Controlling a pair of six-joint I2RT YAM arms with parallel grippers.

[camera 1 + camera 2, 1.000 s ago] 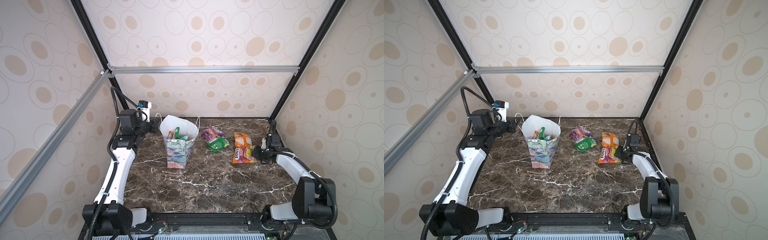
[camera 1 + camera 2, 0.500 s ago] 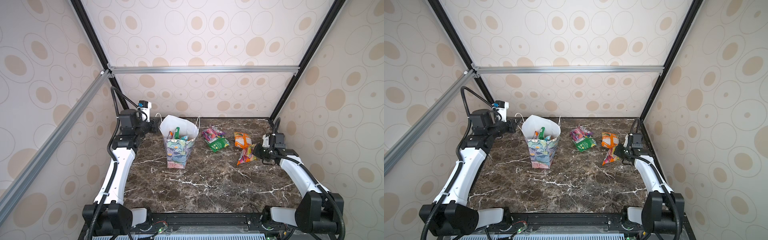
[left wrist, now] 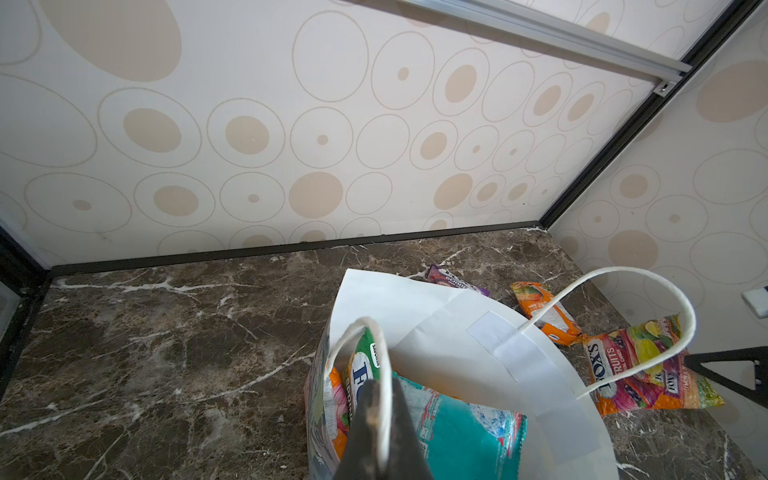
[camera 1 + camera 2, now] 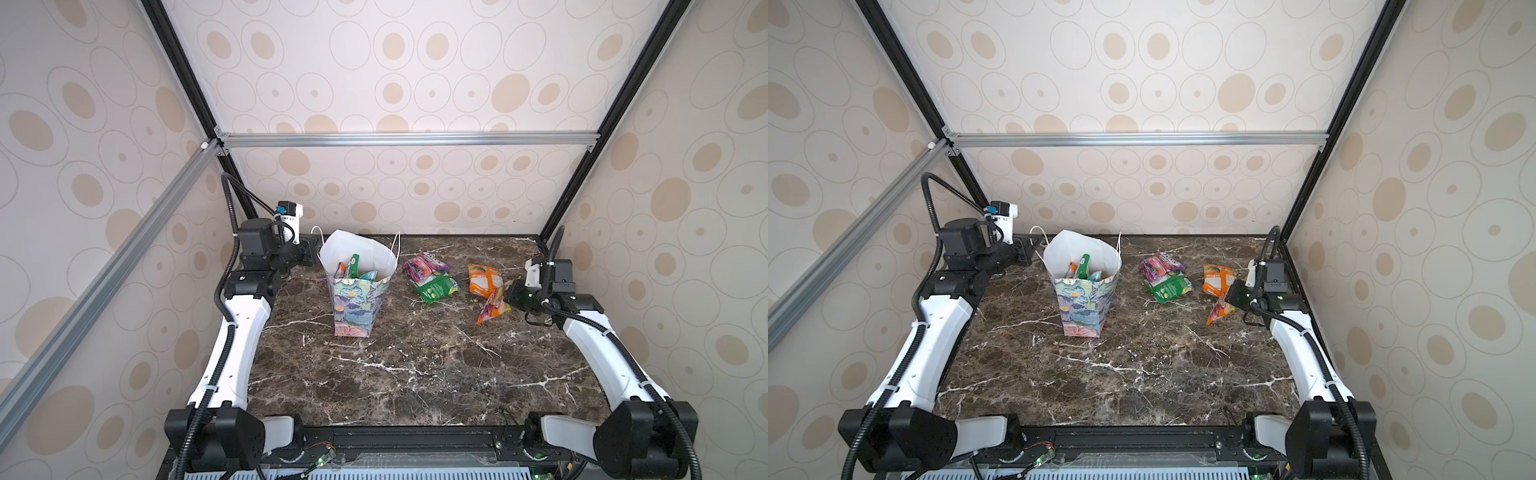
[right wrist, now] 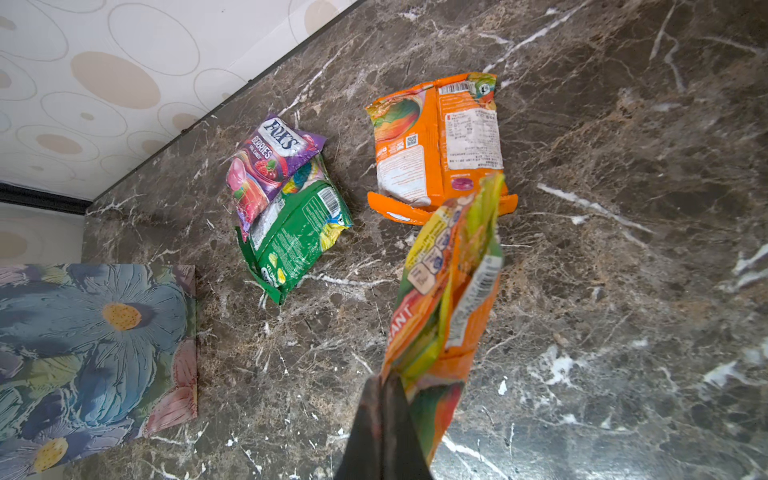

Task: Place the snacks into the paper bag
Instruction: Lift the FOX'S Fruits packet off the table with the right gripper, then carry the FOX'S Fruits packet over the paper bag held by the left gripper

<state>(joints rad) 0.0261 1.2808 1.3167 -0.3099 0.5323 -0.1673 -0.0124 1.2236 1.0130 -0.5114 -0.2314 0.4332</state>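
Your right gripper (image 5: pixel 384 386) is pinched shut on the multicoloured packet (image 5: pixel 449 291), at the right of the marble table (image 4: pixel 415 365) and well apart from the paper bag (image 4: pixel 357 303).

The bag stands upright left of centre, with an upright green packet (image 4: pixel 353 266) and a teal packet (image 3: pixel 457 428) inside. Your left gripper (image 3: pixel 380 399) is closed on its near cord handle (image 3: pixel 389 370). Between the bag and your right gripper lie a purple packet (image 5: pixel 270 166) overlapping a flat green packet (image 5: pixel 297 232), and an orange packet (image 5: pixel 436 141) just beside the hanging one.

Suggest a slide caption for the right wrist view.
Right gripper shut on a multicoloured packet; orange packet, green packet and purple packet lie on the marble table near the paper bag.
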